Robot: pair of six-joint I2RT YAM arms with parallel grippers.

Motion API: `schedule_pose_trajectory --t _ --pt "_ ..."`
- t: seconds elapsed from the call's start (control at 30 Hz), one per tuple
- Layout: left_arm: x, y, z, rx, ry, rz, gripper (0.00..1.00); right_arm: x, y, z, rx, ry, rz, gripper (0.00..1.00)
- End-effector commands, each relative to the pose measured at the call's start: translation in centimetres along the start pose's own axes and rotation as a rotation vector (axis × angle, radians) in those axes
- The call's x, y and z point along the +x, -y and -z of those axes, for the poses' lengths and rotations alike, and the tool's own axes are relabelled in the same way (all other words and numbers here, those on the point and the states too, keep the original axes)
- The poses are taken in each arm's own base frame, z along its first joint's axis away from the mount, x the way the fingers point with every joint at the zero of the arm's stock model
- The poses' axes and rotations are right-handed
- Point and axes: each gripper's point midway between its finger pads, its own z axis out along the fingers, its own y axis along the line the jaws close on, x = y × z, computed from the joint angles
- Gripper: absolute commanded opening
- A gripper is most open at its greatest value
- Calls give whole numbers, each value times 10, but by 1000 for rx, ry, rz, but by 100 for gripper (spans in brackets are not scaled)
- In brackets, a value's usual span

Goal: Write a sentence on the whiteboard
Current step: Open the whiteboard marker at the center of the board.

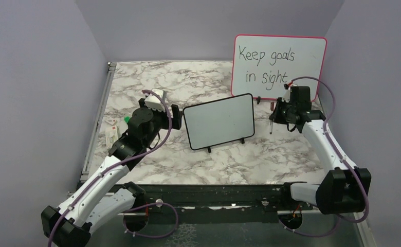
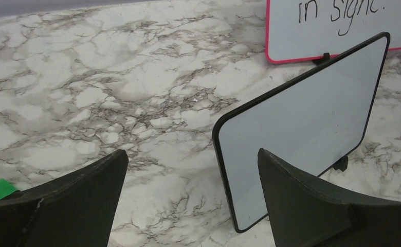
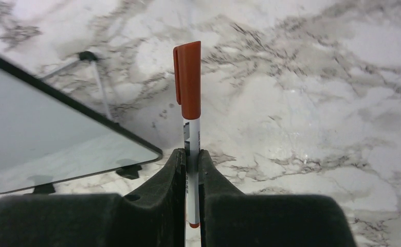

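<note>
Right claw (image 3: 190, 157): jaws closed tight on a marker (image 3: 190, 103), clamped on the white barrel. The reddish-brown cap is on and projects beyond my fingertips (image 3: 174, 160). The butt end shows between the pads nearer the wrist. In the top view the right claw (image 1: 279, 114) hangs to the right of the whiteboard, apart from it, with the marker (image 1: 272, 126) pointing down toward the table (image 1: 250, 159).

Left claw (image 2: 192, 157): jaws wide apart, holding nothing. The top view puts the left claw (image 1: 171, 116) just beside the whiteboard's left edge. Whether it touches, I cannot tell.

The whiteboard (image 1: 219, 121) stands mid-table on its two black feet, leaning back, with a plain white face. From the left wrist view the whiteboard (image 2: 301, 128) has its near lower corner showing between my fingers (image 2: 311, 206). A pink-framed board (image 1: 278, 64) with black handwriting stands behind it.
</note>
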Motion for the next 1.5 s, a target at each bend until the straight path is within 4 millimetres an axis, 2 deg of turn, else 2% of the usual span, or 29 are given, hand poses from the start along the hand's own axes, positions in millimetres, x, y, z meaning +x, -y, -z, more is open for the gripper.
schedule_pose_trajectory --t 0.0,0.2,0.33,0.5,0.67,0.93,1.03,1.17,1.33,1.47 --pt "-18 19 -4 88 24 64 95 -30 -32 40 -125 93 117 1" --pt "-25 23 -4 87 -7 97 95 -50 -75 76 -262 154 249 0" --pt "-26 32 -7 112 -53 130 95 -54 -106 88 -341 171 347 1" --pt "-22 42 -11 150 -97 156 94 -43 -144 85 -437 132 489 0" --pt "-22 56 -13 206 -125 205 93 -25 -191 86 -547 101 629 1" --pt "-21 76 -21 290 -172 281 87 2 -243 86 -666 66 822 1" --pt "-23 82 -19 316 -173 328 84 8 -254 89 -709 71 859 0" --pt "-17 88 -21 343 -207 398 77 15 -266 94 -768 85 897 1" --pt "-14 104 -21 428 -228 507 66 23 -273 96 -821 76 936 1" --pt "-11 112 -21 470 -250 546 61 27 -279 100 -861 73 963 1"
